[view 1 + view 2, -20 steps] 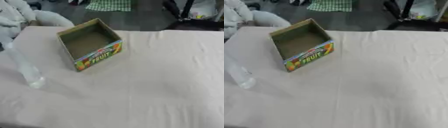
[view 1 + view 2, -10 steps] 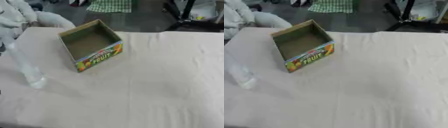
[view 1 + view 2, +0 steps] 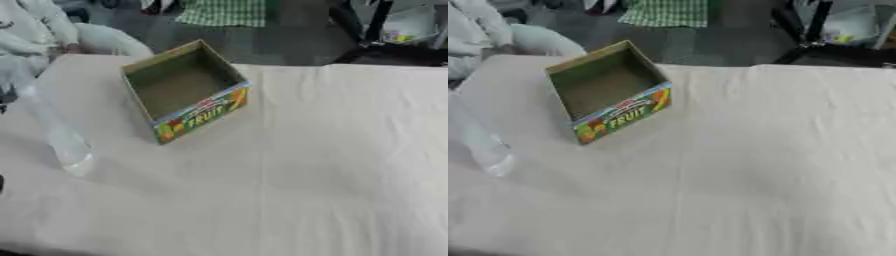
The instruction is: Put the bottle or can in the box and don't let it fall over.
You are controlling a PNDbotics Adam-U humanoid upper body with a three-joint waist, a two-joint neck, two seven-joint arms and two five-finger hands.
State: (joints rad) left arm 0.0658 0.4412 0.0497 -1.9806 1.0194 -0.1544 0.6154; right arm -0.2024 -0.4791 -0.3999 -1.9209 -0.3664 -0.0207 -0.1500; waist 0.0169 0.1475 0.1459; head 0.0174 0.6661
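Note:
An open cardboard box [image 3: 185, 90] with a colourful "FRUIT" print on its front stands on the white cloth at the upper left; nothing shows inside it. A clear plastic bottle [image 3: 54, 132] stands upright near the left edge of the table, to the left of and below the box. Of my hands, only a dark tip of the left one shows, at the left edge of the left eye view.
The table [image 3: 332, 165] is covered with a white cloth, wrinkled at the right. Beyond its far edge are a person's pale sleeve [image 3: 105, 40] at the upper left, a green checked cloth [image 3: 223, 11] and dark equipment [image 3: 385, 30] at the upper right.
The whole picture has drifted slightly, so the camera moved. The box and the bottle stand where they were on the cloth.

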